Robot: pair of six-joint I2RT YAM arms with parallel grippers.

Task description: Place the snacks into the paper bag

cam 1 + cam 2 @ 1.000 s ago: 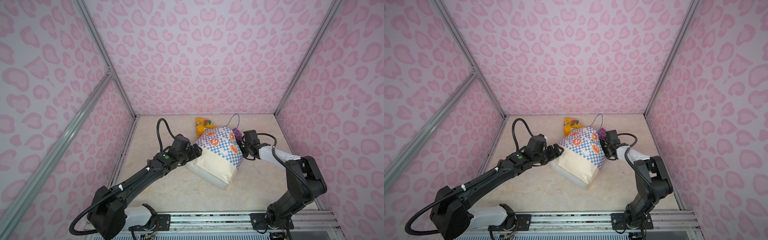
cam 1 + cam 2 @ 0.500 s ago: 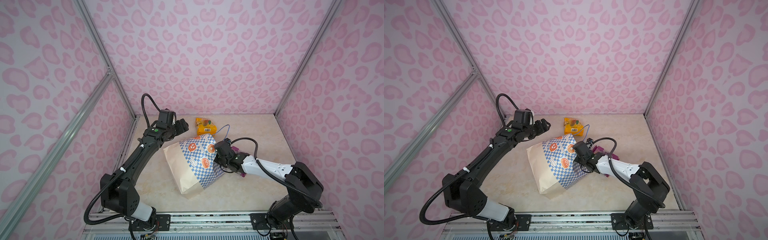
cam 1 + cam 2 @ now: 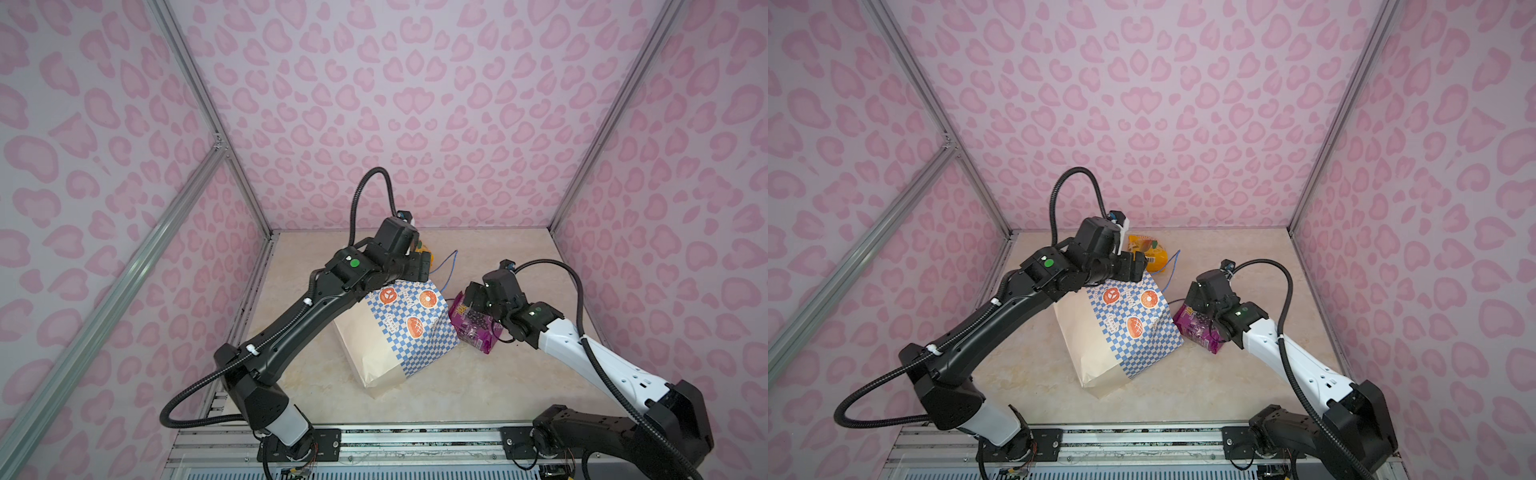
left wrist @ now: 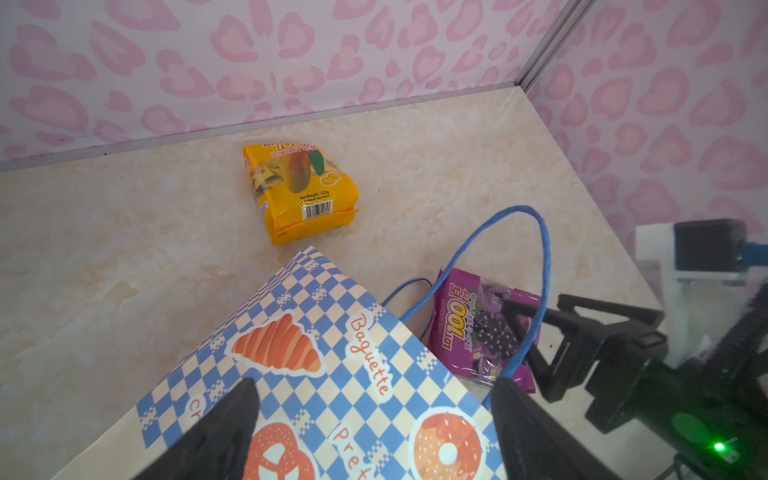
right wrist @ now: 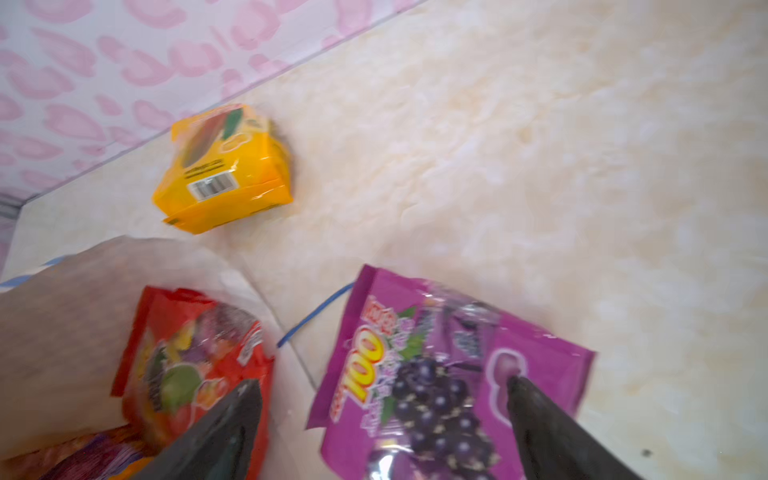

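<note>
The pink-walled tabletop [image 3: 519,386] is bare along its 6 o'clock edge, the paper bag [image 3: 395,332] lying at centre with the left pincer [image 4: 376,386] spread at its 12 o'clock end and the right pincer [image 5: 382,384] spread above the purple packet [image 3: 473,328] at 3 o'clock.

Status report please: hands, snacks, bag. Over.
Both open: left hand at bag, right hand over purple pack. Outside bag also yellow pack. Its blue cord loops near purple pack.

Both top views: cam high over the tabletop's [image 3: 498,257] front edge, tilted down twd back edge, far off, whole tabletop in frame, nearly same pic. L wrist cam: close over paper bag [image 4: 332,332], facing back-right corner. R wrist cam: v. close, blurred, over purple pouch [image 5: 449,374], facing back edge. Wrist views share yellow pouch [image 4: 299,191], purple pouch, part of paper bag.
</note>
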